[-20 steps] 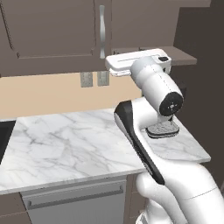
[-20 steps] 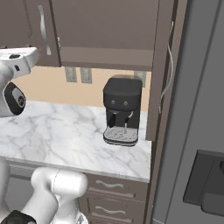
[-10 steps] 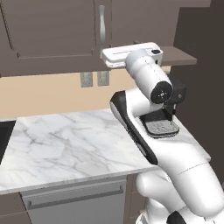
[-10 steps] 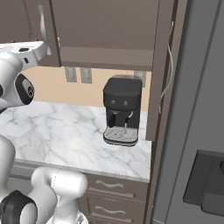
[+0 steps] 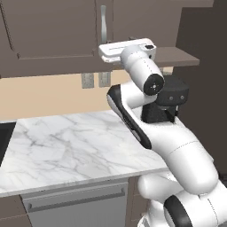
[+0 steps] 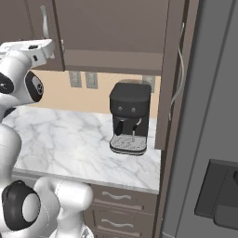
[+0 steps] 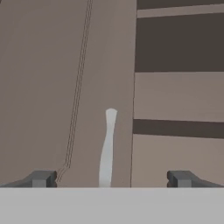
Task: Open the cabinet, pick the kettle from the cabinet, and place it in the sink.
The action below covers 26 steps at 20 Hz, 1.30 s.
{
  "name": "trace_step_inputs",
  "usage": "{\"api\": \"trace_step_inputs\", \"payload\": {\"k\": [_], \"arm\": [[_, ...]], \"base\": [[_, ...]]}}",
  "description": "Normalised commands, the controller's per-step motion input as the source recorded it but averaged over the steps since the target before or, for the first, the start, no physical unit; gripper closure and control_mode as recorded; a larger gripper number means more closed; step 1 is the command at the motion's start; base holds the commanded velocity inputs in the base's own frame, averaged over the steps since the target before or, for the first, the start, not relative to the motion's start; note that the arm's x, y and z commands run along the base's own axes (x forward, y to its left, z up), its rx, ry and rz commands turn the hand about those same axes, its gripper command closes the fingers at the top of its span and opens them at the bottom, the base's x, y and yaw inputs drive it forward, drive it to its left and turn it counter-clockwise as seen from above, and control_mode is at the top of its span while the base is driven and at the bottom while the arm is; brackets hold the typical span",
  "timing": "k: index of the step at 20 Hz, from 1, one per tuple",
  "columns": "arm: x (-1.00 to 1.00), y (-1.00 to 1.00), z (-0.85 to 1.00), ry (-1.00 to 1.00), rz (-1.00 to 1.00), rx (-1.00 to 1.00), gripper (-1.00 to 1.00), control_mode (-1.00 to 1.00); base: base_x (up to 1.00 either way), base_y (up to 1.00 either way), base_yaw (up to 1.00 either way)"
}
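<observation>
Cabinet [image 5: 53, 35] shut, coffee machine [image 6: 130, 118] beneath

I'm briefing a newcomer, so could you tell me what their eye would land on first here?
The white arm dominates, its hand raised to the dark brown cabinet, jaws wide open before a curved silver handle. Next comes the black coffee machine on the marble counter, under the cabinet.

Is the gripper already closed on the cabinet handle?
No: in the hand view the fingertips stand wide apart, and the silver handle rises between them, untouched.
</observation>
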Motion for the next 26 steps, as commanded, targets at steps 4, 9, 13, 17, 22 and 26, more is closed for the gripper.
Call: {"api": "trace_step_inputs", "payload": {"k": [4, 9, 13, 17, 22, 26], "arm": [[0.41, 0.09, 0.0, 0.0, 0.0, 0.0, -1.0, -1.0], [0.39, 0.09, 0.0, 0.0, 0.0, -0.01, -1.0, -1.0], [0.32, 0.07, 0.0, 0.0, 0.0, 0.0, -1.0, -1.0], [0.31, 0.05, 0.0, 0.0, 0.0, 0.0, -1.0, -1.0], [0.35, 0.08, 0.0, 0.0, 0.0, 0.0, -1.0, -1.0], [0.33, 0.11, 0.0, 0.0, 0.0, 0.0, -1.0, -1.0]], "base": [[0.0, 0.0, 0.0], [0.0, 0.0, 0.0], [0.0, 0.0, 0.0], [0.0, 0.0, 0.0], [0.0, 0.0, 0.0], [0.0, 0.0, 0.0]]}}
